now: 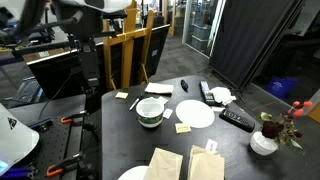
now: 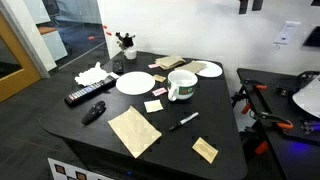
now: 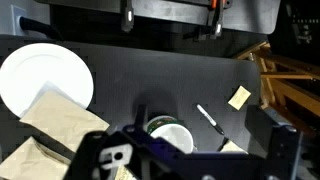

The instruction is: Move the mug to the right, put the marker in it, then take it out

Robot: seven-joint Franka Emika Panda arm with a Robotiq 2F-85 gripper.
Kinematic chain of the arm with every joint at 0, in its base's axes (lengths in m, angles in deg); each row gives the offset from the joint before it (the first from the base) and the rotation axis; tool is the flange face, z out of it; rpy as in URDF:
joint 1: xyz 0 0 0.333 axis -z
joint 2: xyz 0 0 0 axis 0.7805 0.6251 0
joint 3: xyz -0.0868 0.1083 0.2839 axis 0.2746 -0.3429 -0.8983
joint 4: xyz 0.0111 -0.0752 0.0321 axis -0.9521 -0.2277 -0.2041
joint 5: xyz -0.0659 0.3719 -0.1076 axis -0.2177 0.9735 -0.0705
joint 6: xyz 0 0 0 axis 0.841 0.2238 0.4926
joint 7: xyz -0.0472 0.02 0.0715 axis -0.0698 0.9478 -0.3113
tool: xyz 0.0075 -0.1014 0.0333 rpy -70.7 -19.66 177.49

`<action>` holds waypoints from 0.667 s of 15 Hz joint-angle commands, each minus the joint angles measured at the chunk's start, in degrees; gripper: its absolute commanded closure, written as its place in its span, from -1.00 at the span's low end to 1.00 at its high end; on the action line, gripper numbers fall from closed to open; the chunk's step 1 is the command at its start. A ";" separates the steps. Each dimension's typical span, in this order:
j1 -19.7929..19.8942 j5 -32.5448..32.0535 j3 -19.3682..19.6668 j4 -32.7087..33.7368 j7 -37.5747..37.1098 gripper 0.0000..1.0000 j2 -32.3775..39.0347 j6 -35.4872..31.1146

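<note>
The mug (image 1: 150, 112) is white with a dark green band and stands upright near the middle of the black table; it also shows in an exterior view (image 2: 182, 85) and in the wrist view (image 3: 170, 134). The marker (image 2: 183, 122) lies flat on the table a short way from the mug, and shows in the wrist view (image 3: 209, 120) just right of it. My gripper (image 3: 185, 152) hangs high above the mug and marker. Its fingers are spread wide, open and empty, touching nothing.
A white plate (image 2: 133, 82) sits beside the mug, with a second plate (image 2: 208, 69) behind. A black remote (image 2: 85, 95), a stubby black object (image 2: 93, 112), a brown napkin (image 2: 133, 131), yellow sticky notes (image 2: 153, 106) and a flower pot (image 2: 125, 45) share the table.
</note>
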 commanded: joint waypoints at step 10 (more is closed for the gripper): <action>1.09 2.08 -3.48 0.58 -2.66 -1.00 0.94 -2.30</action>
